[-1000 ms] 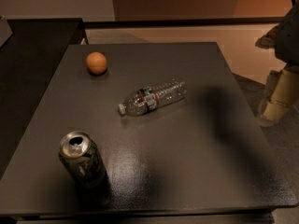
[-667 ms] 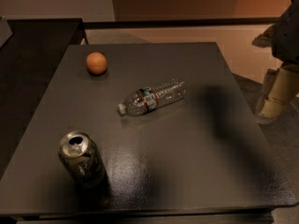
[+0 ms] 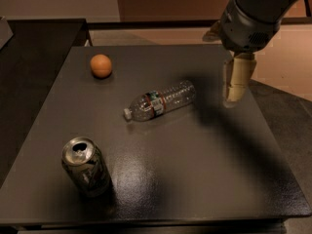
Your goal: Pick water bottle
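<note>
1. the gripper (image 3: 237,89) hangs off the arm above the table's far right part, pointing down. whether it is apart or together i cannot tell; it holds nothing.
2. the water bottle (image 3: 161,101) lies on its side, near the gripper, to its left as seen and below it. its base end is the end closer to the gripper and its white cap points away from it. the two are apart, not touching.
3. likely risk: the bottle is round and lying flat, so a descent that lands off its middle could nudge it into a roll rather than trap it.
4. likely risk: thin clear plastic may buckle or squirt out if squeezed near the tapered cap end.
5. further from the gripper, past the bottle, an orange (image 3: 101,65) sits alone. well beyond the bottle on the near side stands a dented can (image 3: 86,166). both look well out of the way of a reach.
6. the table (image 3: 209,169) is dark, slightly glossy and flat, so probably low in grip for a rolling bottle.
7. beyond the gripper lie pale flooring and a brown wall; a second dark surface (image 3: 34,48) sits far off past the orange.
</note>
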{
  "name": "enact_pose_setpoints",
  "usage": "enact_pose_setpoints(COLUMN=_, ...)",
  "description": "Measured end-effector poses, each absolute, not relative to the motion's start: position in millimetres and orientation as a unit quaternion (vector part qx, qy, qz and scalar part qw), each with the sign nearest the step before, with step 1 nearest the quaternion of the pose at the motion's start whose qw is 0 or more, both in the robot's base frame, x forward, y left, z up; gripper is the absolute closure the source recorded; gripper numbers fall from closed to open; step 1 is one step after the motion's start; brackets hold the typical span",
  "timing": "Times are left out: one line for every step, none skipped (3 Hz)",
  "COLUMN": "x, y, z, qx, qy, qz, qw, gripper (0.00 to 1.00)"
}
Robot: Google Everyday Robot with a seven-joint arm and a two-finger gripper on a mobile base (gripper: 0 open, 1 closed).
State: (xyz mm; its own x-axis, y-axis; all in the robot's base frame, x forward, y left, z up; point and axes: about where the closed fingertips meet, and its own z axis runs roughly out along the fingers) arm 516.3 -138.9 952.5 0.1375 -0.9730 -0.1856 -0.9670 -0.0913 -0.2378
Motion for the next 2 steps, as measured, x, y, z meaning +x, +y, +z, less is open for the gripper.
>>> enact_pose_setpoints(x=533, y=-112, z=940, qx=-0.781, qy=0.609, qz=-0.006, qw=0.141, gripper=0.0)
enact_pose_setpoints(x=540, y=-88, z=923, qx=-0.813, qy=0.569, qz=0.002, qw=0.124, gripper=0.0)
